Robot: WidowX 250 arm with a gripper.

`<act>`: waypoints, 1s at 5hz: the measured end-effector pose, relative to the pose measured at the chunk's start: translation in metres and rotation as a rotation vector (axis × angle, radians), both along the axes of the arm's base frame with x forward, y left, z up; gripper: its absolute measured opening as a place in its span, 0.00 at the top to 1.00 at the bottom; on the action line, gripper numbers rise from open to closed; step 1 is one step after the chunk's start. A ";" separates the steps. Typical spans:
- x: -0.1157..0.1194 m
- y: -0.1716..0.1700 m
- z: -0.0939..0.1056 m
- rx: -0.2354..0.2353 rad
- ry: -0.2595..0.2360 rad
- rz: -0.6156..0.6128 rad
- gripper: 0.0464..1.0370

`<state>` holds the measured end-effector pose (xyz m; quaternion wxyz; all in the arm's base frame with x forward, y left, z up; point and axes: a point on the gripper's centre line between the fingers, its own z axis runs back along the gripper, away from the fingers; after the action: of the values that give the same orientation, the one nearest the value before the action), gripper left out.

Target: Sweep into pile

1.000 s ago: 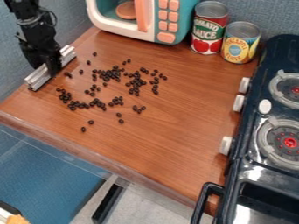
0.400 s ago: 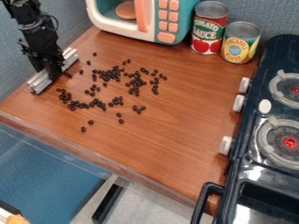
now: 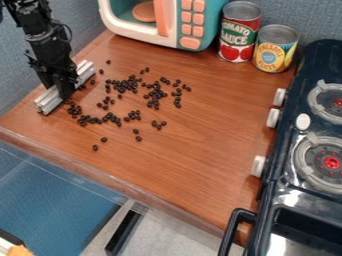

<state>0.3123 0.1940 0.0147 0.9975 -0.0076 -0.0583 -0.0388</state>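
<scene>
Black gripper and silvery bar beside scattered dark beans
The gripper is clamped on the bar at upper left; the beans spread from there toward upper centre.

Pretty chunky black arm, matte look, blocky segments, thin black cable looping off side, black jaws down at end.

Smooth, reddish-brown wood-look bench; shiny metal lids on the round, paper-labelled cans; glossy black stove; rough blue cloth-like wall covering; silvery, metallic-looking ridged bar.
</scene>
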 end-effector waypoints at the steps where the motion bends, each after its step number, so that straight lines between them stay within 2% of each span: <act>1: -0.002 -0.010 -0.001 0.038 -0.030 -0.012 0.67; 2: -0.004 -0.020 -0.002 0.046 -0.086 0.020 0.67; 4: -0.010 -0.041 -0.003 -0.030 -0.089 0.118 0.67; 5: -0.013 -0.055 -0.003 -0.059 -0.081 0.121 0.67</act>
<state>0.2991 0.1394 0.0114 0.9942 -0.0321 -0.1001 0.0229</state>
